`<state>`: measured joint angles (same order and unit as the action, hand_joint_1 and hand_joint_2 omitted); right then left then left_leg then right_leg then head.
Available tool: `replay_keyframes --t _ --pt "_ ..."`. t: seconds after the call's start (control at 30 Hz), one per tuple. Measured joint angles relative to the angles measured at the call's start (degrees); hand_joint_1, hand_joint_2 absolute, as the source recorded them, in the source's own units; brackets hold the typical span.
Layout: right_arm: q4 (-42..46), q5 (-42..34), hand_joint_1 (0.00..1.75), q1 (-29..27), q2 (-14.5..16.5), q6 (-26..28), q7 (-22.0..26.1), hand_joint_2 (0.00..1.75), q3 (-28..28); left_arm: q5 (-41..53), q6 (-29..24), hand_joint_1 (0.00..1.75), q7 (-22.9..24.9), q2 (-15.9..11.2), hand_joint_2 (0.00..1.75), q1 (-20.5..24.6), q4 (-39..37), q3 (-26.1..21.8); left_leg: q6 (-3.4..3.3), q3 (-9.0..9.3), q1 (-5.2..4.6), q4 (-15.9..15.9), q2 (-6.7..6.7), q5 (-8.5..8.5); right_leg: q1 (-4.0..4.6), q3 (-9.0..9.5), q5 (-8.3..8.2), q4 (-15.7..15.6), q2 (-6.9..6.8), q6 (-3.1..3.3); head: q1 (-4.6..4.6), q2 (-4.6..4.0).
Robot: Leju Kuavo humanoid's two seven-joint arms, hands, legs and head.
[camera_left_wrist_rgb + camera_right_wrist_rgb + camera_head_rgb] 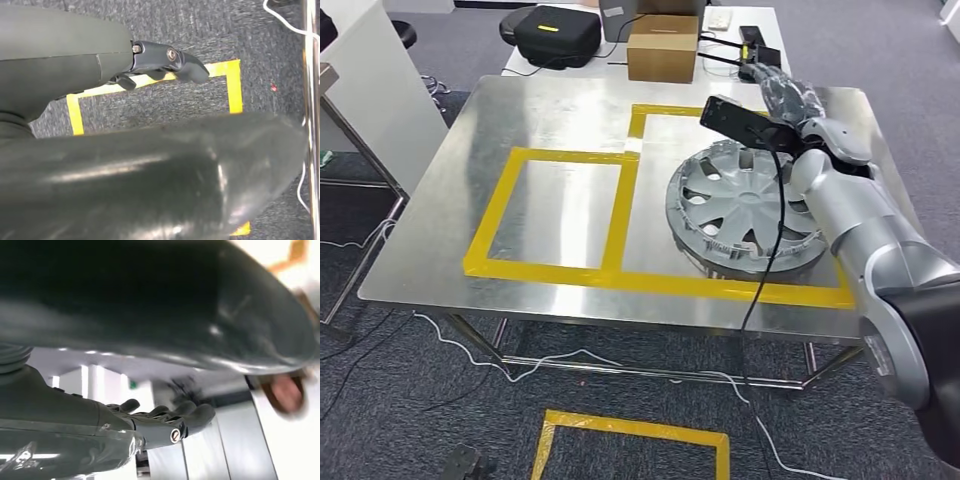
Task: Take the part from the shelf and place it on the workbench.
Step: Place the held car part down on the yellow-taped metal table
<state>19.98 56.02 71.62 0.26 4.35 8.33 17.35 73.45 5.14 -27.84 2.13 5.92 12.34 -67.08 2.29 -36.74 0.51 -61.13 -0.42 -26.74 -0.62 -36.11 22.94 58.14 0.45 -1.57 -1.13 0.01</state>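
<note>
Basically, going left to right: a white panel (373, 70) stood at the far left, then the metal workbench (546, 110) with its yellow tape outlines (501, 195). Behind the bench a white table (622, 50) carried a black case (556, 33), zipped closed, contents hidden, and a cardboard box (663, 47), closed too. The silver wheel cover (743, 205) lay flat on the workbench, inside the right-hand taped rectangle. The right hand (789, 98) hovered past the cover's far edge, apart from it, fingers (188, 417) stretched out and holding nothing. The left hand (166, 62) hung beside the bench over grey carpet and a yellow floor marking (234, 87), fingers slightly bent, nothing in its grasp. White cable (569, 362) trailed on the floor under the bench.
</note>
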Motion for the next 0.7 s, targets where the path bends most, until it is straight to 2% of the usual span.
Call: replay_keyframes --t 0.07,0.1,0.13,0.17,0.2,0.23,0.3,0.33,0.4,0.47,0.5,0.53,0.57,0.6,0.63,0.67,0.7 --pt "2.4 -3.3 0.00 -1.7 0.0 7.1 5.3 0.00 -2.0 -0.8 0.6 0.00 -0.3 0.1 0.00 -0.1 0.0 0.0 0.37 -3.61 0.06 -7.2 0.03 -3.25 -0.01 0.09 0.05 0.0 0.00 0.23 0.30 -0.01" --pt "5.1 -5.2 0.00 -3.8 0.0 10.9 8.3 0.00 -3.3 -1.3 1.0 0.00 -0.6 0.1 0.00 -0.3 0.0 -0.1 0.49 -5.33 0.09 -10.5 0.03 -4.23 -0.01 0.18 0.13 0.0 -0.01 0.27 0.38 -0.01" --pt "9.2 -6.9 0.00 -6.6 0.0 14.0 10.5 0.00 -4.6 -1.8 1.4 0.00 -0.9 0.2 0.00 -0.5 0.0 -0.2 0.56 -6.21 0.10 -12.0 0.04 -4.15 -0.02 0.33 0.24 0.0 -0.04 0.25 0.41 -0.01" --pt "14.2 -8.2 0.00 -10.0 0.0 15.9 11.7 0.00 -5.9 -2.3 1.7 0.00 -1.3 0.2 0.00 -0.8 0.0 -0.3 0.60 -6.09 0.13 -11.5 0.05 -3.07 -0.06 0.53 0.37 0.0 -0.06 0.16 0.44 -0.01" --pt "19.6 -8.8 0.00 -13.5 0.0 16.8 12.0 0.00 -6.9 -2.6 1.9 0.00 -1.5 0.2 0.00 -1.1 0.0 -0.5 0.66 -4.89 0.20 -8.9 0.06 -1.16 -0.12 0.74 0.54 0.0 -0.09 0.02 0.45 -0.01" --pt "24.8 -9.1 0.00 -16.7 0.0 16.9 11.8 0.00 -7.7 -2.8 1.9 0.00 -1.7 0.3 0.00 -1.4 0.0 -0.6 0.75 -3.08 0.34 -5.2 0.10 0.92 -0.15 0.87 0.71 0.1 -0.08 -0.19 0.49 -0.01" --pt "33.0 -9.5 0.00 -21.4 -0.4 17.7 12.0 0.00 -8.8 -3.1 2.1 0.00 -2.1 0.4 0.00 -1.7 0.0 -0.7 0.59 0.01 0.57 1.3 0.02 3.03 0.04 0.61 1.07 0.5 0.01 -0.70 0.81 0.00" --pt "37.3 -10.0 0.00 -24.3 -0.8 19.2 12.7 0.00 -9.4 -3.5 2.2 0.00 -2.4 0.6 0.00 -1.7 0.0 -0.9 0.24 0.72 0.64 2.7 -0.08 3.07 0.20 0.47 1.22 0.5 0.03 -1.01 1.00 0.00" --pt "47.8 -11.7 0.00 -32.8 -2.2 24.4 15.2 0.00 -10.8 -4.6 2.5 0.00 -3.2 0.8 0.00 -1.8 0.0 -1.5 -0.84 1.18 0.74 3.0 -0.52 2.60 0.36 0.90 1.56 0.0 -0.30 -1.67 1.13 0.00" --pt "61.1 -15.0 0.00 -45.8 -3.8 30.4 19.5 0.00 -13.2 -5.7 2.4 0.00 -4.0 1.0 0.00 -2.2 0.0 -2.3 -1.74 1.80 0.97 3.2 -1.11 2.30 0.36 1.40 3.03 1.0 -0.65 -2.36 0.94 -0.01" --pt "67.6 -17.4 0.00 -53.2 -4.3 32.6 22.4 0.00 -15.1 -6.3 2.2 0.00 -4.5 1.1 0.00 -2.5 0.0 -2.8 -2.12 2.03 1.06 3.3 -1.41 2.17 0.35 0.70 4.64 3.1 -0.70 -2.60 0.68 -0.01" --pt "73.8 -20.3 0.00 -60.7 -4.6 34.0 25.5 0.00 -17.5 -6.9 1.9 0.00 -4.9 1.1 0.00 -2.9 0.0 -3.4 -2.43 2.15 1.03 3.3 -1.67 2.00 0.34 -0.81 6.73 6.5 -0.61 -2.73 0.36 -0.01" --pt "79.0 -23.2 0.00 -67.6 -4.6 34.8 28.1 0.00 -20.1 -7.5 1.6 0.00 -5.2 1.1 0.00 -3.2 0.0 -3.9 -2.66 2.19 0.92 3.3 -1.85 1.81 0.33 -2.95 8.92 10.6 -0.53 -2.78 0.02 0.00" --pt "83.7 -25.7 0.00 -73.8 -4.6 34.9 29.8 0.00 -22.7 -7.9 1.4 0.00 -5.5 1.1 0.00 -3.6 0.0 -4.4 -2.80 2.24 0.74 3.3 -1.89 1.63 0.34 -4.96 10.44 14.2 -0.46 -2.75 -0.27 0.01" --pt "87.8 -27.6 0.00 -78.8 -4.6 34.9 30.8 0.00 -25.2 -8.3 1.3 0.00 -5.7 1.1 0.00 -3.8 0.0 -5.0 -2.86 2.33 0.54 3.3 -1.81 1.43 0.34 -6.23 10.92 16.2 -0.42 -2.67 -0.48 0.01" --pt "91.2 -28.5 0.00 -82.7 -4.6 34.9 31.1 0.00 -27.2 -8.5 1.3 0.00 -5.9 1.1 0.00 -4.0 0.0 -5.4 -2.84 2.49 0.34 3.3 -1.63 1.23 0.35 -6.38 10.22 16.1 -0.39 -2.52 -0.63 0.02" --pt "94.1 -28.9 0.00 -85.5 -4.6 34.8 31.3 0.00 -28.8 -8.6 1.2 0.00 -6.0 1.1 0.00 -4.1 0.0 -5.8 -2.76 2.72 0.19 3.3 -1.38 1.03 0.37 -5.24 8.54 13.6 -0.39 -2.32 -0.72 0.02"
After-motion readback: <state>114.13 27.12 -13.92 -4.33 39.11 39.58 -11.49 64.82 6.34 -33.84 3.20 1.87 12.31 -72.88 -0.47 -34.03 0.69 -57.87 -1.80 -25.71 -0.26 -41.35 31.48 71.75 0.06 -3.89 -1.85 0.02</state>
